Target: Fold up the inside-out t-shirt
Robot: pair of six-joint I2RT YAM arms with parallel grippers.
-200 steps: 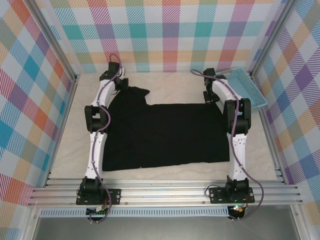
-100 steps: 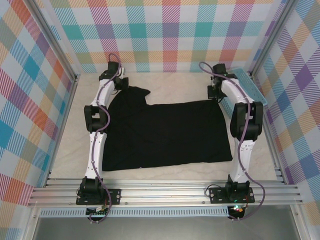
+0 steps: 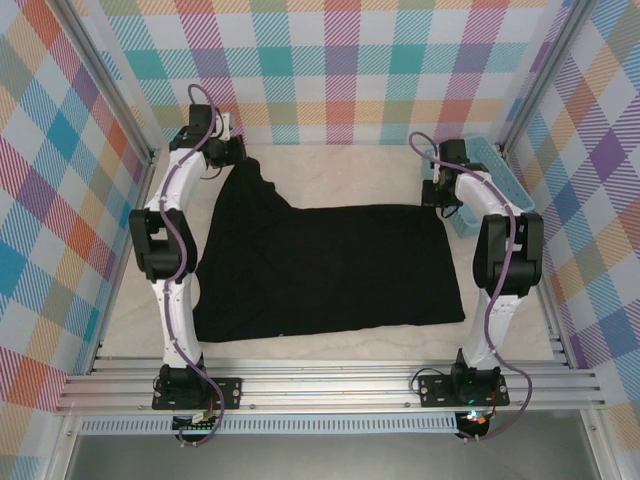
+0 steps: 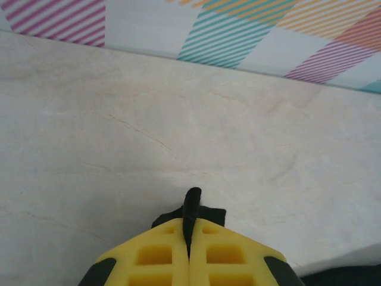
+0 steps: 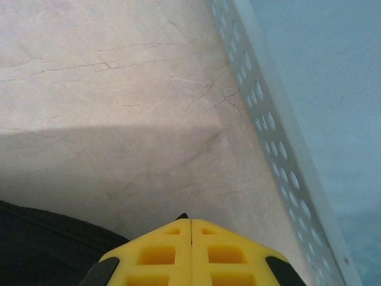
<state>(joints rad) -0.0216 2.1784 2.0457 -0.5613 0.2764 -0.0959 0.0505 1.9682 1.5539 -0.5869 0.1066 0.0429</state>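
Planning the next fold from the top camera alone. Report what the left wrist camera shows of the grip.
Observer: The left jaws are shut on a black tuft of the t-shirt, which pokes past their tips.
Operator: Now the right.
Observer: The right jaws are shut too, with a mere black speck of cloth at their tips.
Operator: Name what is beside them.
Observer: The blue basket's perforated wall, close on their right.

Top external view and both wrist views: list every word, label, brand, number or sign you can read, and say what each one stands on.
There is no text that can be read.
The t-shirt shows plain black cloth, with no print or tag facing the camera.
The walls carry only coloured checks.
The blue basket has only holes along its rim.
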